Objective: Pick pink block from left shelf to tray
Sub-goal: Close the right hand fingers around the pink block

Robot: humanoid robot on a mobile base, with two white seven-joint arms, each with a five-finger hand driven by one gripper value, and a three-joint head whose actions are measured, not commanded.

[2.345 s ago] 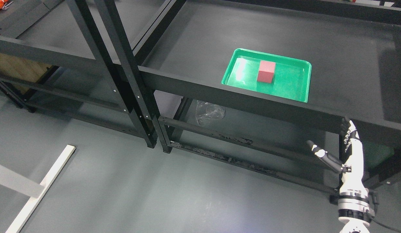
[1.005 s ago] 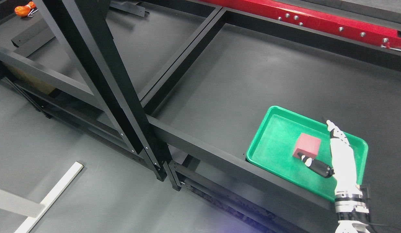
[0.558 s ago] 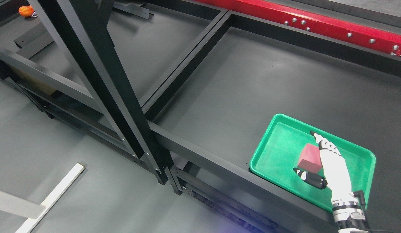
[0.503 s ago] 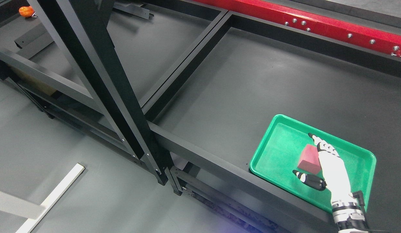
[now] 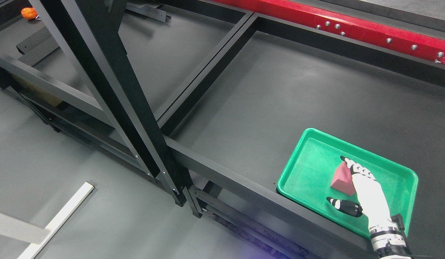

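A pink-red block (image 5: 342, 178) lies in the green tray (image 5: 308, 158) on the dark shelf at the lower right. My right hand (image 5: 346, 189) comes in from the bottom right and is over the tray at the block. Its fingers (image 5: 353, 167) lie straight across the block's right side and its thumb (image 5: 344, 207) sticks out apart, below the block. The hand is open and hides the right part of the block. The left arm is out of view.
Black shelf posts (image 5: 111, 90) cross the left half of the picture. A red beam (image 5: 352, 28) runs along the back. An orange object (image 5: 28, 13) sits at the top left. A white board (image 5: 53, 219) lies on the grey floor.
The camera has tilted, so the tray now shows at the lower right. My right hand came down over the tray and now lies against the block.
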